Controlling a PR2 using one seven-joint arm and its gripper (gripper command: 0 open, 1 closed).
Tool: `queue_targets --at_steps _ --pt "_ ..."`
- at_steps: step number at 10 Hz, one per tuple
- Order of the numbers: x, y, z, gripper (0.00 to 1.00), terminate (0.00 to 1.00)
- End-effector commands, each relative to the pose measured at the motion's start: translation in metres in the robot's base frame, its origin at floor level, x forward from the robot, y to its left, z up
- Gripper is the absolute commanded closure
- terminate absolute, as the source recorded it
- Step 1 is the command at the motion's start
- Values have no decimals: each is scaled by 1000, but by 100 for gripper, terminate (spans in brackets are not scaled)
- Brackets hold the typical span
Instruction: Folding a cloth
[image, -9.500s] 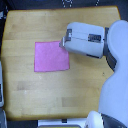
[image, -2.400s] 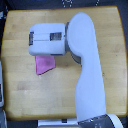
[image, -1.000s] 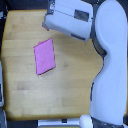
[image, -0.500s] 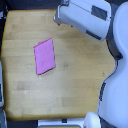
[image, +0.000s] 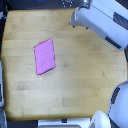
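Observation:
The pink-magenta cloth lies flat on the wooden table, left of the middle, as a narrow upright rectangle tilted a little. The white arm reaches in from the exterior view's upper right. Its gripper end hovers over the table's far edge, well apart from the cloth, up and to the right of it. Nothing shows in the gripper. The fingers are too blurred to tell whether they are open or shut.
The robot's white body stands at the lower right corner, past the table's rounded edge. Dark floor and grey shapes run along the left edge. The table's near edge is at the bottom.
The arm has drawn back to the upper right, away from the cloth. The cloth, earlier a wider square, now lies as a narrower rectangle and has not moved in the last second.

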Motion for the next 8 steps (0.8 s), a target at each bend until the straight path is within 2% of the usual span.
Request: queue_targets --at_steps 1,2,7,8 --pt "-24 -108 4 0 0" --pt "-32 -132 6 0 0" --pt "-42 -169 8 0 0" --pt "-48 -180 6 0 100"
